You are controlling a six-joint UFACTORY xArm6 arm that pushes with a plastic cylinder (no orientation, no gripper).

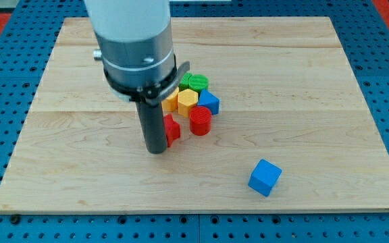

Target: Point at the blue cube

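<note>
The blue cube (265,177) lies alone on the wooden board (302,74), toward the view's bottom right. My tip (156,150) rests on the board left of centre, well to the left of the blue cube and a little higher in the view. It stands right against a red block (171,129), whose shape is partly hidden by the rod.
A cluster of blocks sits just right of the rod: a red cylinder (200,121), a yellow hexagonal block (188,101), an orange-yellow block (171,102), a second blue block (210,102) and a green block (194,82). A blue pegboard surrounds the board.
</note>
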